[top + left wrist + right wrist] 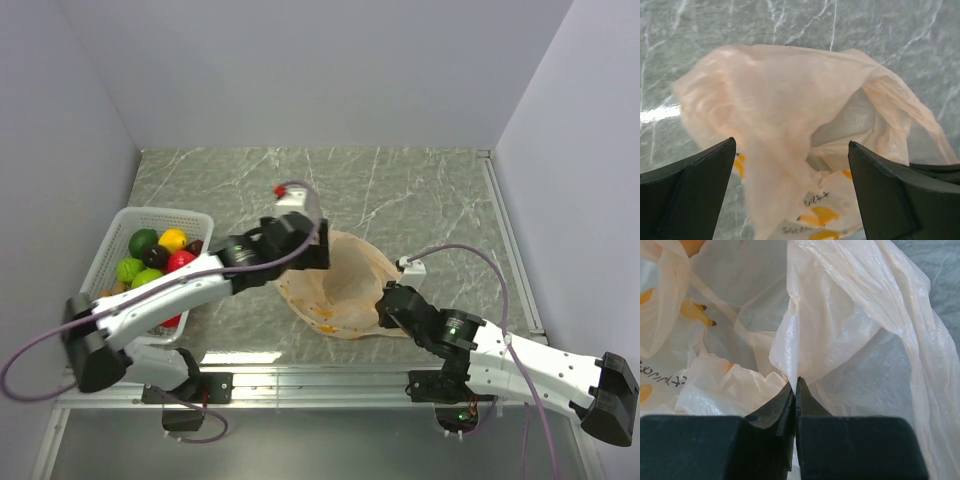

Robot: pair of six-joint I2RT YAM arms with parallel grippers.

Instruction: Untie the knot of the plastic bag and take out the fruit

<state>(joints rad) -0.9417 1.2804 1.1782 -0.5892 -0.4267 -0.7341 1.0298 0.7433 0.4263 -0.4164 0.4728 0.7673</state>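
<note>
The pale-peach plastic bag (345, 290) lies open and slack on the marble table, its mouth gaping. No knot shows, and I see an orange fruit inside it. My left gripper (315, 245) hangs open over the bag's left rim; in the left wrist view (791, 145) its jaws stand wide apart above the bag (780, 90). My right gripper (385, 300) is shut on a fold of the bag's right edge, seen pinched in the right wrist view (795, 380) with the bag (840, 315) draped beyond. Other fruit (173, 239) lies in the basket at the left.
A white lattice basket (115, 228) at the left holds a green, a yellow, a red and a dark fruit. Grey walls close in the table on the left, back and right. A metal rail runs along the near edge.
</note>
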